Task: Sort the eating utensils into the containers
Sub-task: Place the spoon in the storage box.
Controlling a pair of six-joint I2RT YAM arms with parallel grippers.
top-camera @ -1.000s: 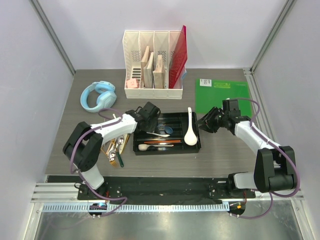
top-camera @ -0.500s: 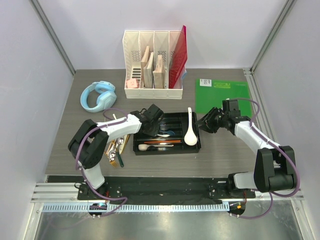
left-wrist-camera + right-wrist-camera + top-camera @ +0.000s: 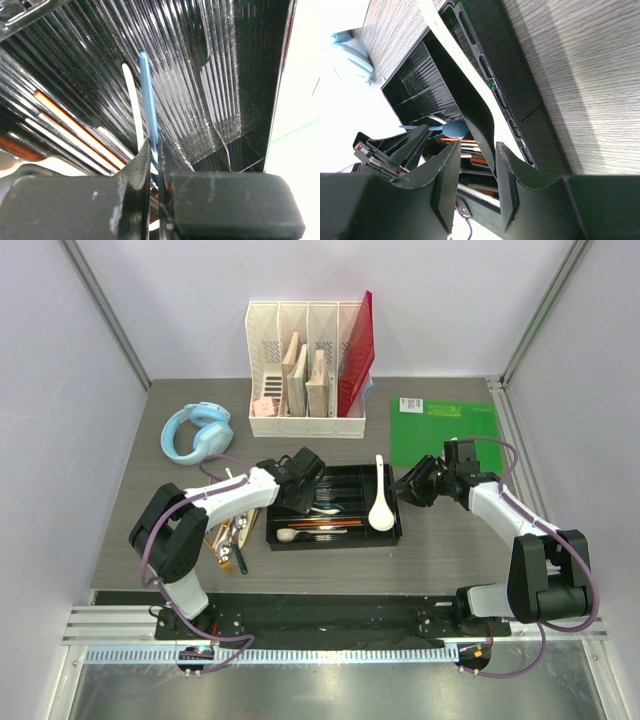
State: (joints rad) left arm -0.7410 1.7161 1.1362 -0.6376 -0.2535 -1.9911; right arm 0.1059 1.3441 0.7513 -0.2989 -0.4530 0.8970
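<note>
Where the black cutlery tray (image 3: 340,542) sits mid-table, its long compartments hold one white soup spoon (image 3: 380,506) at the 3 o'clock end, one blue spoon (image 3: 148,100), one white-handled piece (image 3: 131,95) and a few reddish sticks (image 3: 322,525) toward 6 o'clock. The left gripper (image 3: 156,150), over the tray's 9 o'clock end, is pinched tight on the blue spoon's handle. The right gripper (image 3: 477,146), fingers spread, hovers just off the 3 o'clock rim beside the soup spoon. Loose cutlery (image 3: 230,532) lies at the tray's 8 o'clock.
</note>
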